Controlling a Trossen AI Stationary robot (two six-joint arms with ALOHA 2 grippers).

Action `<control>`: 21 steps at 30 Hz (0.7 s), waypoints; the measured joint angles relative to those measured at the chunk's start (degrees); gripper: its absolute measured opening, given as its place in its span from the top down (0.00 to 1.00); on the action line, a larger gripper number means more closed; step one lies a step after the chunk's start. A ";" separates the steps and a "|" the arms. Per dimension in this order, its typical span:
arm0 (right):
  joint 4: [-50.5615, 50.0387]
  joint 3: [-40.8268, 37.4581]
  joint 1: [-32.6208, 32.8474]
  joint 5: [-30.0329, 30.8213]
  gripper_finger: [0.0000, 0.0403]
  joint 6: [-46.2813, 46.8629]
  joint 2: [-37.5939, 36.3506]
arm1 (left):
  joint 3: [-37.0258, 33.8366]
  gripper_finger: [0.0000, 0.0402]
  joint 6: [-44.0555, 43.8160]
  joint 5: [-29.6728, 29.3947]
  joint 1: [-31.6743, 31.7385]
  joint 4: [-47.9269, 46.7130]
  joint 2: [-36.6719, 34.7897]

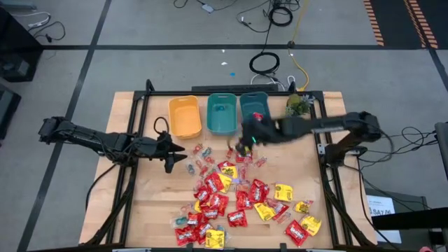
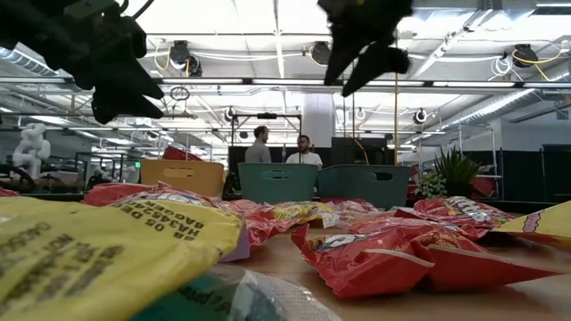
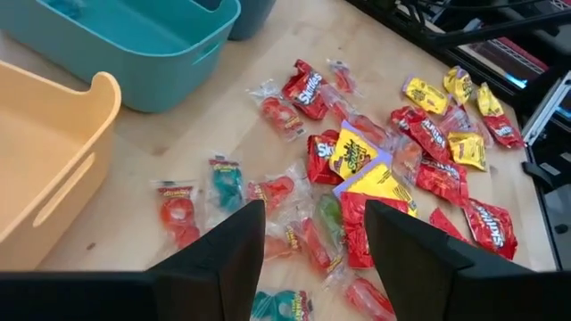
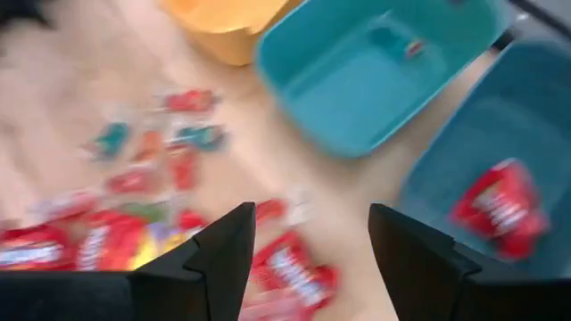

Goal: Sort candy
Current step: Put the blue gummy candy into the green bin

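Note:
The candy lies loose over the middle and near part of the wooden table: red packets, yellow packets and small clear-wrapped pieces. One red packet lies inside the rightmost teal bin. My left gripper hovers open above the small pieces at the pile's left edge, with nothing between its fingers. Above the pile's far edge, just in front of the teal bins, my right gripper hangs open and empty; the high view shows that right gripper clear of the table.
Three bins stand in a row at the far edge: a yellow bin, a teal bin holding a small piece, and the rightmost teal one. A small green plant sits at the far right. Two people stand in the room beyond.

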 joint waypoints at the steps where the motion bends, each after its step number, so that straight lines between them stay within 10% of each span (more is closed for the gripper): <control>1: 2.35 -2.85 2.25 1.26 0.49 2.89 -1.67 | 0.00 0.49 0.64 0.15 0.01 -0.07 0.00; 10: 3.86 -16.17 17.67 10.56 0.50 23.64 -10.41 | 0.02 0.49 16.79 1.84 0.01 0.38 0.00; 21: -2.51 -20.26 20.29 5.32 0.50 20.98 -10.68 | 0.02 0.49 23.58 6.08 -0.24 -1.35 1.05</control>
